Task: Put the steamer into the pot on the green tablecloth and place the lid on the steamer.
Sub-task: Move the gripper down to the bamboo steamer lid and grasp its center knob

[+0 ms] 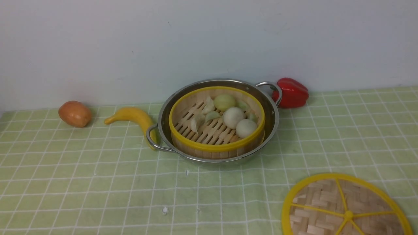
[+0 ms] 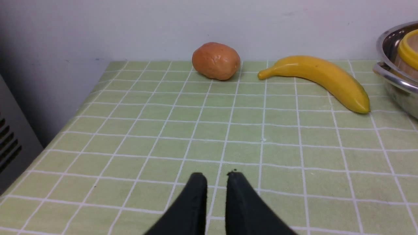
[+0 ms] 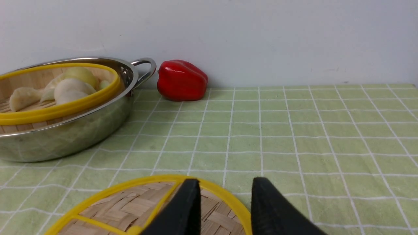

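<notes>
in one pot point(image 1: 273, 112) sits one steamer point(image 1: 215, 147), lid point(image 1: 326, 202) apart; left gripper point(image 2: 217, 179), right gripper point(image 3: 225, 183) parted.

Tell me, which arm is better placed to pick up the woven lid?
Right. The right pincer hangs part open high above the table, on the lid's side. The left pincer is over cloth well short of the banana, left of the pot.

Steamer point(image 1: 209, 134) in pot point(image 1: 273, 115); lid point(image 1: 326, 202) flat on tablecloth point(image 1: 98, 179).
</notes>
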